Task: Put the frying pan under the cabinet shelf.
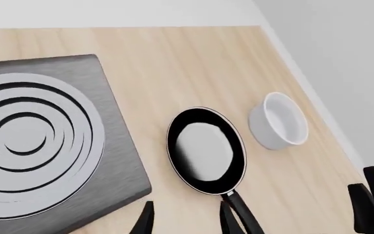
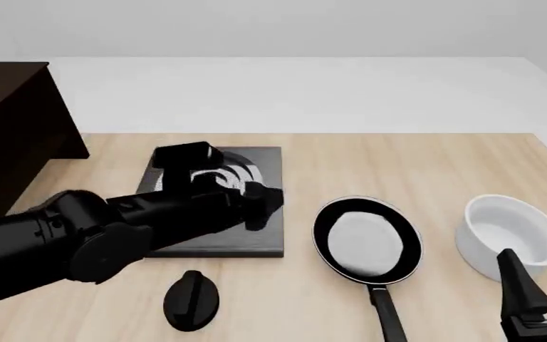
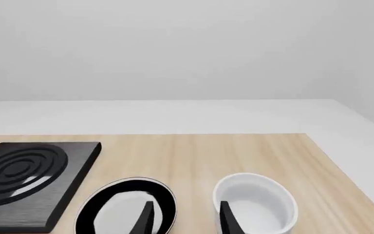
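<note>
Open tabletop around the frying pan (image 2: 367, 241), between burner plate (image 2: 221, 242) and white bowl (image 2: 507, 235).

- We find no readable text, label, brand, number or sign in any view.
- We note that the burner plate (image 2: 219, 206) carries only plain grey rings.
</note>
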You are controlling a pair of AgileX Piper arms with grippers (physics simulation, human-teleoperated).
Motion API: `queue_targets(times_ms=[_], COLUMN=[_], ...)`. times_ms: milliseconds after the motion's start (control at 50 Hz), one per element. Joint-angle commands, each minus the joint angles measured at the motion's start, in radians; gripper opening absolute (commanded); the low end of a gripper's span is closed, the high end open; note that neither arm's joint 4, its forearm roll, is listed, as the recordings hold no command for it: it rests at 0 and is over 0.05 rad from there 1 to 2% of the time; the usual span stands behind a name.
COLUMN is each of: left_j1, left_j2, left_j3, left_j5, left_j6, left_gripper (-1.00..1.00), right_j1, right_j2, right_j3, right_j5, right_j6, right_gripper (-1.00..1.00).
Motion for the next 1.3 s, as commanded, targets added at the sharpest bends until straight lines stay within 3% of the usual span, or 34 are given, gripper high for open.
queue_targets(times_ms=[20,80,220,700,1300], left_j1=[-0.036,-0.056,-0.092,-0.210,-0.282], left_j2=[0.092,0.115,0.152,0.261,0.393], left_j3=[-0.039,-0.031,-0.018,-0.005,-0.070], left_j5=[-0.019,-0.039,-0.071,-0.164,-0.217], left_j6=[-0.060,-0.115,-0.164,-0.279,-0.346], left_gripper=[1.00,1.00,1.00,1.00,1.00], right_j1=[0.000,0.000,0.000,0.000,-0.001], right_j2=[0.005,0.007,0.009,-0.002,0.003], right_j3=[0.001,0.001,0.001,0.001,0.001], right_j5=[-0.006,-0.008,-0.010,0.001,-0.004], right_j6=[-0.001,0.000,0.000,0.000,0.000], right_gripper=[1.00,1.00,1.00,1.00,1.00])
